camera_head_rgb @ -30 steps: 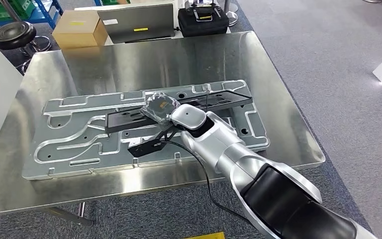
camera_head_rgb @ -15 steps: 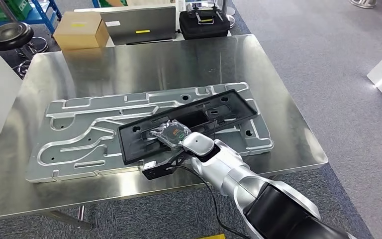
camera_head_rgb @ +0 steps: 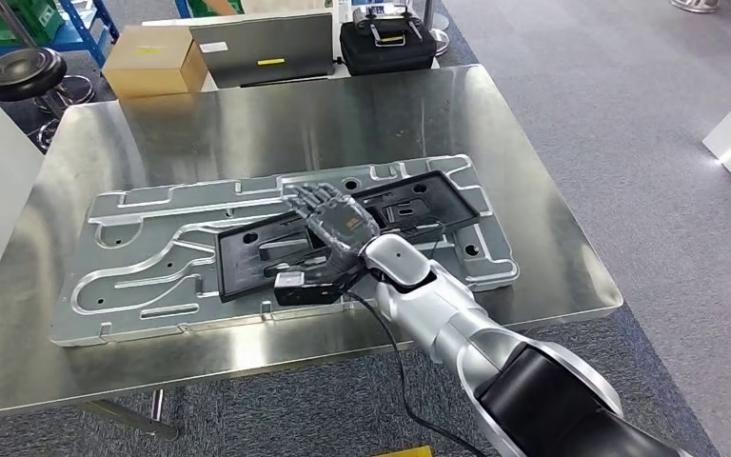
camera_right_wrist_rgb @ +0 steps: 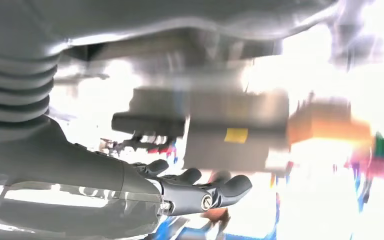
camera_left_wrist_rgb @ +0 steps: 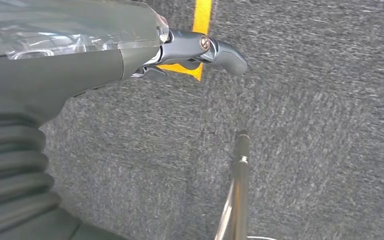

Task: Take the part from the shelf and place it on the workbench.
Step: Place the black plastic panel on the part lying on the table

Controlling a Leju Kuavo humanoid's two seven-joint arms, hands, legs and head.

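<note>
A long, flat black plastic part (camera_head_rgb: 276,249), rectangular and pierced by several cut-out windows and small holes, lies at a slant on a large silver cast-metal plate (camera_head_rgb: 152,238) with raised curving ribs, which itself rests on the brushed stainless-steel workbench (camera_head_rgb: 247,124). One end of the part points toward the far right corner of the plate; the other end sits nearer the plate's middle, and its rim stands slightly raised around a recessed interior. The robot's right hand (camera_head_rgb: 331,217), dark-fingered and wrapped in clear film, is stretched flat with fingers extended and spread above the middle of the black part, holding nothing; from the head view it is not clear whether the fingertips touch the part or hover just over it. The silver right arm (camera_head_rgb: 438,309) reaches in from the lower right, with a small black camera block (camera_head_rgb: 305,288) at the wrist beside the near edge of the part. In the left wrist view, the left hand (camera_left_wrist_rgb: 190,50) hangs over grey carpet (camera_left_wrist_rgb: 305,125) crossed by a yellow floor line (camera_left_wrist_rgb: 200,15), its fingers curled in with nothing in them. Beyond the workbench stand a brown cardboard box (camera_head_rgb: 155,59), a grey laptop-like case (camera_head_rgb: 265,46), a black carrying case (camera_head_rgb: 387,43) and a round black stool (camera_head_rgb: 25,72).
</note>
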